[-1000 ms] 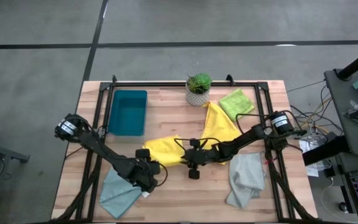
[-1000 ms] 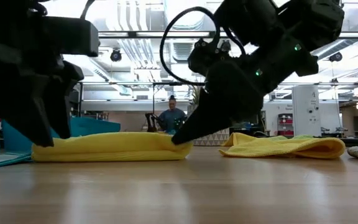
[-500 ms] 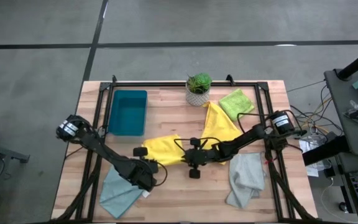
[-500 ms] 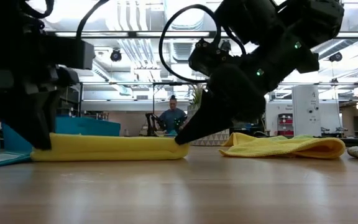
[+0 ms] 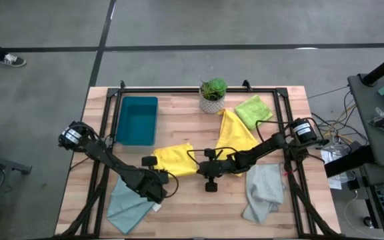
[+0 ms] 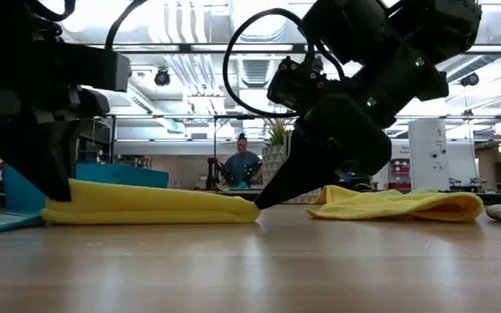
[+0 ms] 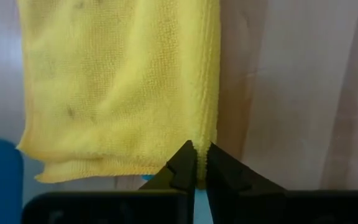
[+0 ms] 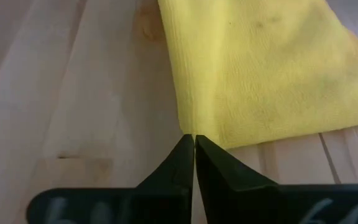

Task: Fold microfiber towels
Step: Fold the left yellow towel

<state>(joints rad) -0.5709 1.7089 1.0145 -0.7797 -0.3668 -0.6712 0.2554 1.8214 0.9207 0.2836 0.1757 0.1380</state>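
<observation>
A folded yellow microfiber towel [image 5: 174,160] lies flat on the table's middle. My left gripper [image 5: 157,171] is shut on its near left corner and my right gripper [image 5: 197,170] is shut on its near right corner. In the low view the towel [image 6: 146,204] stretches between the left gripper [image 6: 49,193] and the right gripper [image 6: 259,204]. A second yellow towel [image 5: 235,132], a lime green one [image 5: 253,110], a pale grey one [image 5: 264,190] and a light teal one [image 5: 129,203] lie around it. My left gripper pinches the towel's corner [image 7: 205,146] between its two fingers, on the hemmed side edge, coming steeply from above. That end [image 6: 63,198] is raised slightly; the rest lies on the table. My right gripper pinches the towel's other near corner [image 8: 188,129] at its fingertips, slanting down from the table's right. The corner [image 6: 249,209] tapers flat into the fingers, close to the tabletop.
A dark teal tray [image 5: 137,120] stands at the far left and a potted plant [image 5: 213,93] at the far middle. Black frame rails [image 5: 282,120] run along the table's sides. Bare wood [image 5: 199,207] lies near the front edge. A person [image 6: 240,165] stands far behind.
My left gripper has shut on the towel's left corner, and that end now stands a little higher. The towel's right end, thick a second ago, is pressed flat to a point at my right gripper's tips. Both arms have stayed in place.
</observation>
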